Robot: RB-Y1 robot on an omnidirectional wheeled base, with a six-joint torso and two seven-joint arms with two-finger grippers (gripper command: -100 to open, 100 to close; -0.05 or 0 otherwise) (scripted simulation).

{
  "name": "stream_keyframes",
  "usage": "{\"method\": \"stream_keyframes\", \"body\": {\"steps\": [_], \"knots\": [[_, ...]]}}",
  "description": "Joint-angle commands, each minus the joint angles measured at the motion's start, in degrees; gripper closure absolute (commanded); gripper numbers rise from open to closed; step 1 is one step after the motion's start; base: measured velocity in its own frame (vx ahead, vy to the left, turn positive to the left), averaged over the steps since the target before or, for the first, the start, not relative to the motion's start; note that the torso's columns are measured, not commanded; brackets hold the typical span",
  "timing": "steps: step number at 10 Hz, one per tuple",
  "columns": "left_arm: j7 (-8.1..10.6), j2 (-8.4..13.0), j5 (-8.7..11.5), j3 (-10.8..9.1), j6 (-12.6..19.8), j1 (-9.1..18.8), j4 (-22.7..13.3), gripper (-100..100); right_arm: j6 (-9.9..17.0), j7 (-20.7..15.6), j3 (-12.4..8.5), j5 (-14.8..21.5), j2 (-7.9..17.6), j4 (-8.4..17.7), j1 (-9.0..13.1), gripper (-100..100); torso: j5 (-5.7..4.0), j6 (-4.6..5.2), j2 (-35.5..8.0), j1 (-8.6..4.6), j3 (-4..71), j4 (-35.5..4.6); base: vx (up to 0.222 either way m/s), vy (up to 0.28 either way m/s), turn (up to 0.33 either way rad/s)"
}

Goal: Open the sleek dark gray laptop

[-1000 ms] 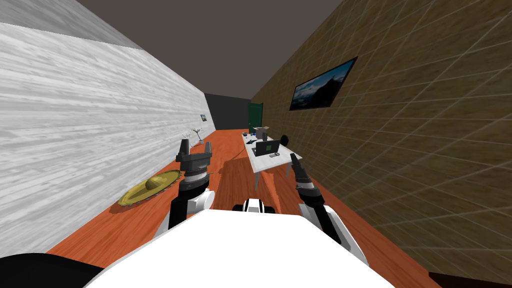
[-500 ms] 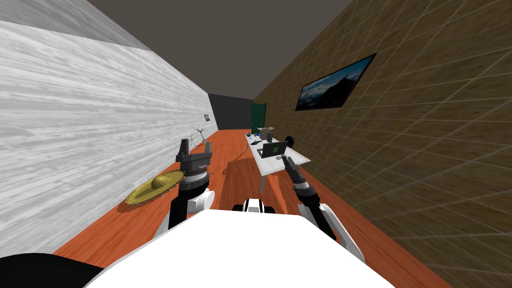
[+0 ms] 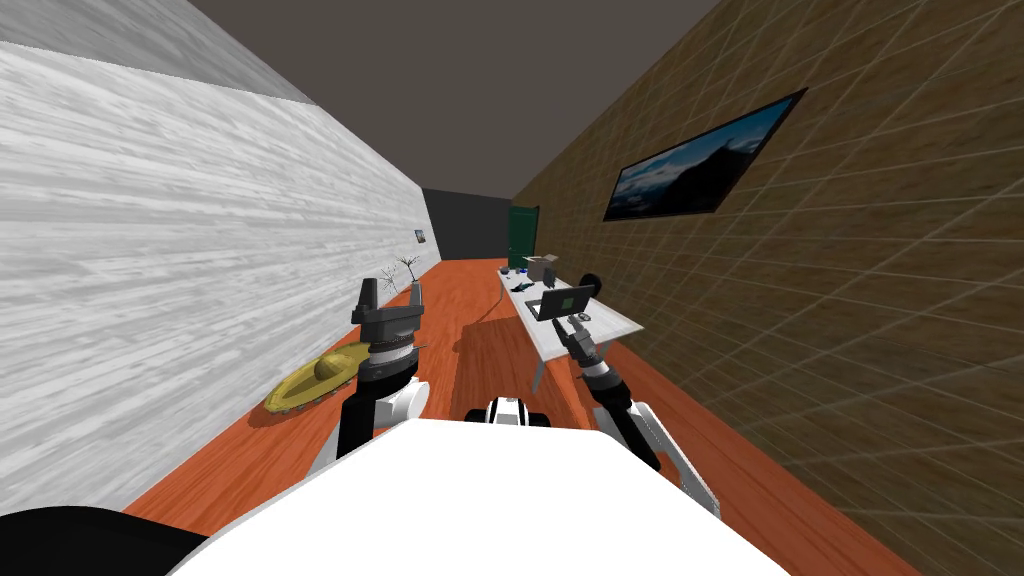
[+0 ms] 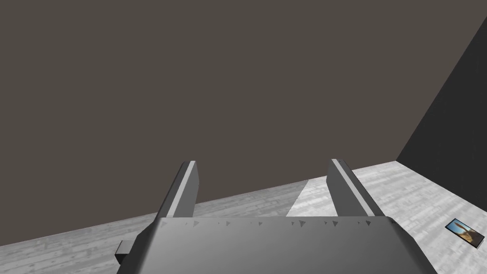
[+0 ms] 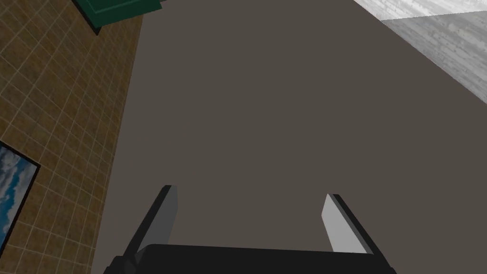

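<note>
approach | left gripper (image 3: 391,291) and right gripper (image 3: 574,325) fingers spread, empty | laptop (image 3: 560,301) well ahead on white table (image 3: 612,320) | robot should roll closer, squaring up before reaching

The right gripper (image 5: 249,192) holds its two fingers (image 5: 338,228) wide apart, aimed at a flat dark grey-brown ceiling (image 5: 285,119), with a brown tiled wall (image 5: 62,119) alongside carrying a framed picture (image 5: 12,190) near the gripper and a green door (image 5: 119,12) far off, and a pale streaked wall (image 5: 442,43) opposite.
</note>
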State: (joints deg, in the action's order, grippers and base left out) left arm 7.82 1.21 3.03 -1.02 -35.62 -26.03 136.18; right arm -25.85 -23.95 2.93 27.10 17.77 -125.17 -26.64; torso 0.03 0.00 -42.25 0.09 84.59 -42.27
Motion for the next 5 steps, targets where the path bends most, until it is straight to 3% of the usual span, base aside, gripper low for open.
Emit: {"method": "stream_keyframes", "body": {"steps": [1,5], "knots": [[0.00,0.00,0.00,0.00,0.00,0.00,0.00,0,0.63,-2.63,0.09,3.25,1.29,0.83,0.39,-100,-0.02,0.01,0.03,-0.08,0.02,0.01,0.084,0.155,0.006],[0.00,0.01,0.00,-0.01,0.00,0.00,0.00,0,2.70,-9.01,-0.31,10.20,4.07,3.80,1.57,-100,-0.01,0.01,0.05,-0.04,0.02,0.01,0.114,0.138,0.005]]}}
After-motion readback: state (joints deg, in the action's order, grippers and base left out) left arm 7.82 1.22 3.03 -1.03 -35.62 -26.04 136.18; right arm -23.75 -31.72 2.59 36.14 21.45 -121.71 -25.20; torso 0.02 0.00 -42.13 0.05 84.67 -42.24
